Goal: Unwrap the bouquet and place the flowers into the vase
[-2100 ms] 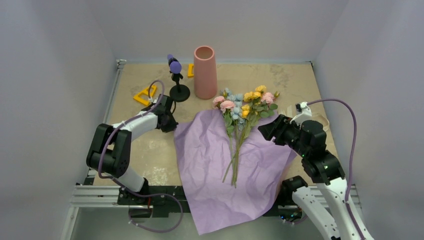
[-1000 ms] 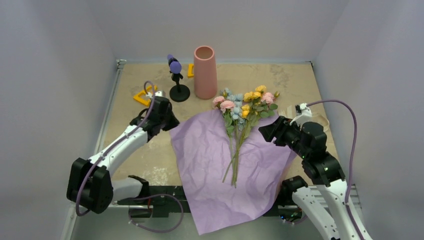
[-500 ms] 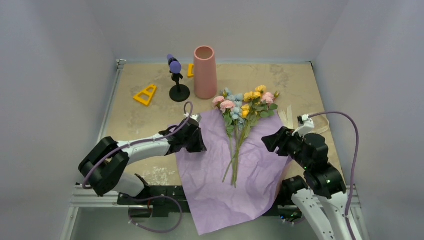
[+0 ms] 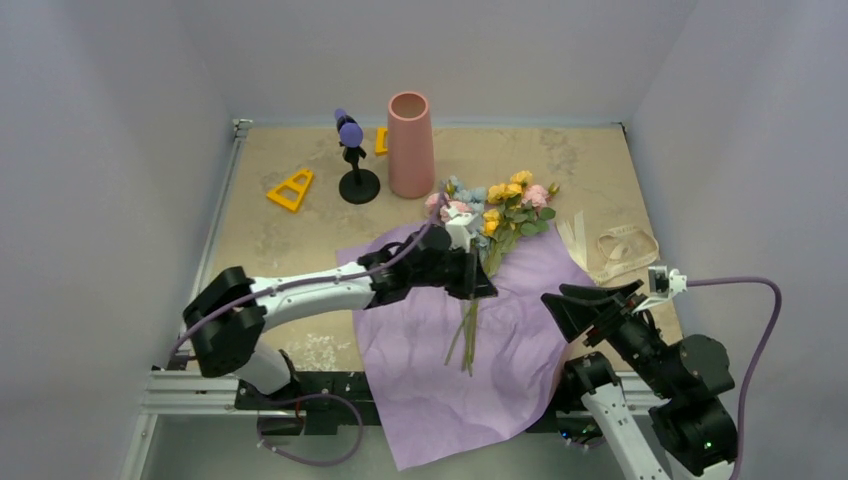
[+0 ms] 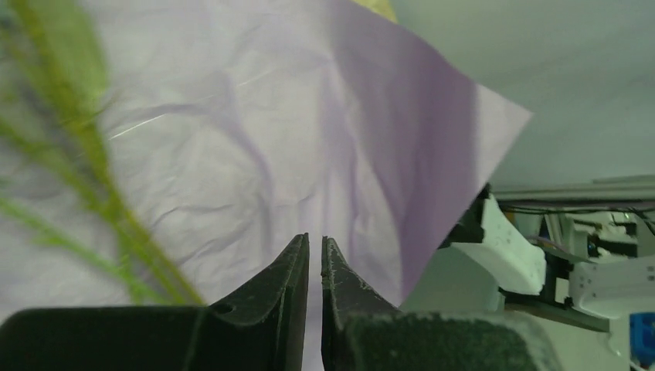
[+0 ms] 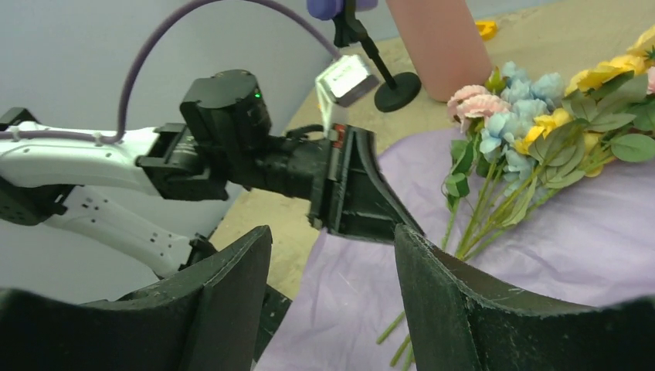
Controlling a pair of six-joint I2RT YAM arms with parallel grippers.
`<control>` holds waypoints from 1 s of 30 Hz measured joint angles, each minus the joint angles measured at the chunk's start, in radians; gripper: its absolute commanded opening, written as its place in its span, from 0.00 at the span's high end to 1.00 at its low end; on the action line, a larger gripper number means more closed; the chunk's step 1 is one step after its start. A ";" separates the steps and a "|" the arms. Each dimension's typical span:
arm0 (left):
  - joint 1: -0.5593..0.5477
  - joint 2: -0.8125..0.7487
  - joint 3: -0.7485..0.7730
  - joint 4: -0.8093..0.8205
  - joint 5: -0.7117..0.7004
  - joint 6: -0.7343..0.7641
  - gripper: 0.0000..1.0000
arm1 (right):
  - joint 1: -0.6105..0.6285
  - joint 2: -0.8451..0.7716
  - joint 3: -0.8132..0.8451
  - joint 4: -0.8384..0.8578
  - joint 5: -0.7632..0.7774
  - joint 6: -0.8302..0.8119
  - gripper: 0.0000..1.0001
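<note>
- Flowers (image 4: 490, 215) lie flat on the lilac paper (image 4: 430, 350) in the middle of the table (image 4: 600, 170). The pink, yellow and pale blue heads point to 12 o'clock. The thin green stems point to 6 o'clock.
- The lilac paper is spread open and full of crinkles. Its near end hangs over the table edge at 6 o'clock.
- The vase (image 4: 410, 145) stands upright at 11 o'clock from the flower heads, near them but apart. The flowers are not in it.
- The left gripper (image 4: 480, 280) reaches in from 9 o'clock and sits over the stems, just below the flower heads.
- Its own camera shows the left gripper (image 5: 314, 239) almost closed, with only a thin slit between the fingers and nothing in the slit. The blurry green stems are at 9 o'clock from the fingers, beside them and not between them. The fingers are well above the paper.
- The right gripper (image 4: 565, 305) is at 4 o'clock from the stems, over the right edge of the paper. It points toward 10 o'clock.
- Its own camera shows the right gripper (image 6: 332, 229) spread wide, holding nothing.
- The cream ribbon (image 4: 625, 248) lies on the bare table at 3 o'clock from the flowers, just beside the paper.
- The black stand with a purple top (image 4: 352, 160) is at 9 o'clock from the vase, just beside it.
- The yellow triangle (image 4: 290, 190) lies at 9 o'clock from the stand.
</note>
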 measured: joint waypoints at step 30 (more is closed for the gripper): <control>-0.292 0.599 0.484 0.153 0.245 -0.121 0.82 | 0.000 -0.022 -0.017 0.012 0.000 0.044 0.36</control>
